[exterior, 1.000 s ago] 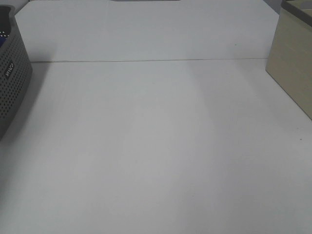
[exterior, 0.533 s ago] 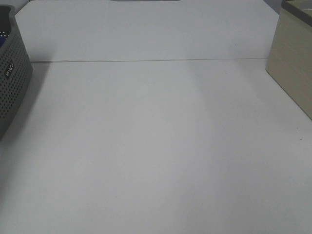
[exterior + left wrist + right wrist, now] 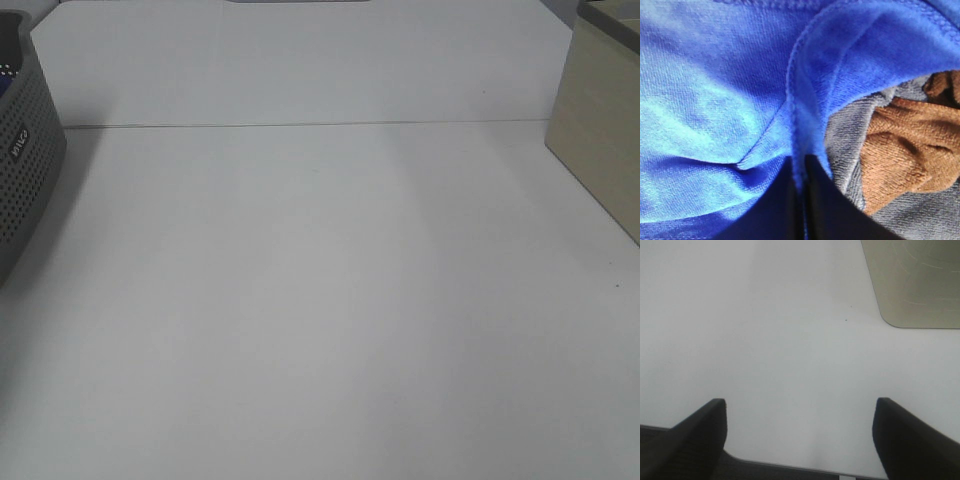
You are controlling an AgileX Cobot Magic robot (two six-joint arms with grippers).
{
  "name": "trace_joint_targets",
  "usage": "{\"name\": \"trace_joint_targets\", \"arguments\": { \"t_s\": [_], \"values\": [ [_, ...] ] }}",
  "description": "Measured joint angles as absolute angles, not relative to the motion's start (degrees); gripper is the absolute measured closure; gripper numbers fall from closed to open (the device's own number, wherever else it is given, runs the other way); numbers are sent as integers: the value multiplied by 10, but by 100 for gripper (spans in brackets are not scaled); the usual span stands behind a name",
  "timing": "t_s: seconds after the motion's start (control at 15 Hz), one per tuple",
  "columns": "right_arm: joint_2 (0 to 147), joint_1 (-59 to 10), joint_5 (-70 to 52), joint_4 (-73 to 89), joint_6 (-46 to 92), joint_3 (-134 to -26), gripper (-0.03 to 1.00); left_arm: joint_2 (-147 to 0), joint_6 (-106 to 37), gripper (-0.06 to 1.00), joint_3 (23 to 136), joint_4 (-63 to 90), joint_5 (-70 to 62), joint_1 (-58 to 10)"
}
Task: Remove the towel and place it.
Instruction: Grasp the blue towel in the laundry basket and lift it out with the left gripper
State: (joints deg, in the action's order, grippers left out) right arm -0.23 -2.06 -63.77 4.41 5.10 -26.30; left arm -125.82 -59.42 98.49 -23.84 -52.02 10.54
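The blue towel (image 3: 715, 90) fills the left wrist view, crumpled, with a stitched hem fold running down to my left gripper (image 3: 799, 172). That gripper's two dark fingers are shut on the fold of the towel. A grey cloth (image 3: 850, 135) and a brown cloth (image 3: 905, 140) lie beside the towel. In the exterior high view the grey perforated basket (image 3: 25, 160) stands at the far left edge; a sliver of blue shows inside it. My right gripper (image 3: 800, 415) is open and empty over the bare white table (image 3: 765, 330). Neither gripper shows in the exterior high view.
A beige box (image 3: 600, 130) stands at the right edge of the white table (image 3: 320, 300); its corner also shows in the right wrist view (image 3: 915, 285). A seam line (image 3: 300, 125) runs across the table at the back.
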Motion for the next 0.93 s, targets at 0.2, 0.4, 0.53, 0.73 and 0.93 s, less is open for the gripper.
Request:
{"name": "trace_joint_targets", "arguments": {
  "t_s": [0.2, 0.4, 0.53, 0.73, 0.93],
  "values": [
    [-2, -21, -638, 44, 51, -263, 19, -1258, -587, 94, 985, -238, -521, 105],
    [-2, -21, -638, 44, 51, -263, 19, -1248, -583, 94, 985, -238, -538, 105],
    [-2, -21, -638, 44, 51, -263, 19, -1212, -568, 94, 985, -238, -548, 101],
    [-2, -21, -638, 44, 51, -263, 19, -1153, -525, 94, 988, -237, -555, 89],
    [-2, -21, -638, 44, 51, -263, 19, -1057, -495, 94, 988, -234, -577, 64]
  ]
}}
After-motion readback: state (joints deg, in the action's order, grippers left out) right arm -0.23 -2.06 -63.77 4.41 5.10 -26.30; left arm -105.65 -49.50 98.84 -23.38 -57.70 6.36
